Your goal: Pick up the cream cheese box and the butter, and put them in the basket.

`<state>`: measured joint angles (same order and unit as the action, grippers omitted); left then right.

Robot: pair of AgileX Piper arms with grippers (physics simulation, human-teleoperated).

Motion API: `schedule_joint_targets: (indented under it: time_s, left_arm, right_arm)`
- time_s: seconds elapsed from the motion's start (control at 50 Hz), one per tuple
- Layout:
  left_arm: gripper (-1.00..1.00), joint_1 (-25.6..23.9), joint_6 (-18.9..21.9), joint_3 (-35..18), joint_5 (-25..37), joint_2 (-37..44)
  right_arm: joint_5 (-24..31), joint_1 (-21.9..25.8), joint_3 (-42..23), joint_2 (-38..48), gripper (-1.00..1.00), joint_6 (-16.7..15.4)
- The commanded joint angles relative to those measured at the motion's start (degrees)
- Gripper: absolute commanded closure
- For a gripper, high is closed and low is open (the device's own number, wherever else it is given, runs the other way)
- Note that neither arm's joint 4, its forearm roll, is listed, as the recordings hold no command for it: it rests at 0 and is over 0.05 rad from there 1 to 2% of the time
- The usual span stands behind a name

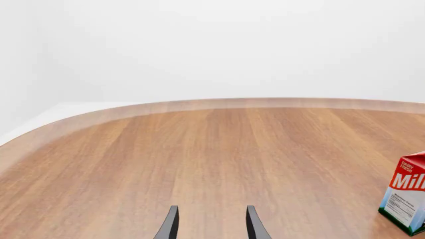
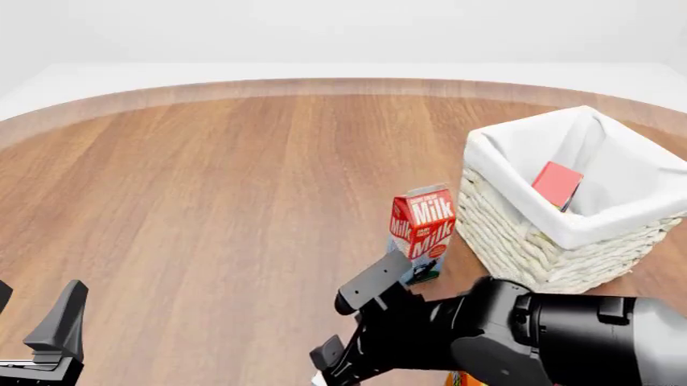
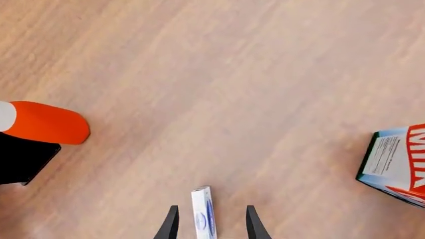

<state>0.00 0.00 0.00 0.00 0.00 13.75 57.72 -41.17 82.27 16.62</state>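
The cream cheese box, a thin white box with pale blue marking seen edge-on, lies on the table between the fingertips of my right gripper. The jaws stand open, with a gap on each side of the box. In the front view my right gripper points down at the table's near edge, and the arm hides most of the box. The butter, a plain red carton, leans inside the white wicker basket at the right. My left gripper hangs open and empty at the near left, and its fingers show over bare wood.
A red-and-white milk carton stands just left of the basket, close to my right gripper; it also shows as the milk carton and the milk carton in the wrist views. An orange object with a white end lies near a black part.
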Motion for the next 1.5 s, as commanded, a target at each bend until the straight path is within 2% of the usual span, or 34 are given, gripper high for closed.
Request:
schedule_joint_targets:
  time_s: [0.02,0.26,0.32,0.34,0.5,0.88,1.5]
  left_arm:
    - [-1.00,0.00,0.00,0.00,0.00,0.00]
    - [-1.00,0.00,0.00,0.00,0.00,0.00]
    - [-1.00,0.00,0.00,0.00,0.00,0.00]
    - [-1.00,0.00,0.00,0.00,0.00,0.00]
    - [-1.00,0.00,0.00,0.00,0.00,0.00]
    - [-1.00,0.00,0.00,0.00,0.00,0.00]
    - [-1.00,0.00,0.00,0.00,0.00,0.00]
  right_arm:
    - [0.24,0.66,-0.53,1.72,-1.00,0.15]
    - [1.48,0.68,-1.75,2.67,-1.00,-0.55]
    - [3.23,1.06,-3.46,2.39,-1.00,-1.36]
    - [3.92,-0.15,-3.96,1.76,-1.00,-2.86]
    - [4.11,-0.23,-4.26,2.66,-1.00,-3.52]
    - [3.04,1.51,-2.77,4.44,-1.00,-1.45]
    - [-0.32,2.54,-1.88,7.93,-1.00,-0.22]
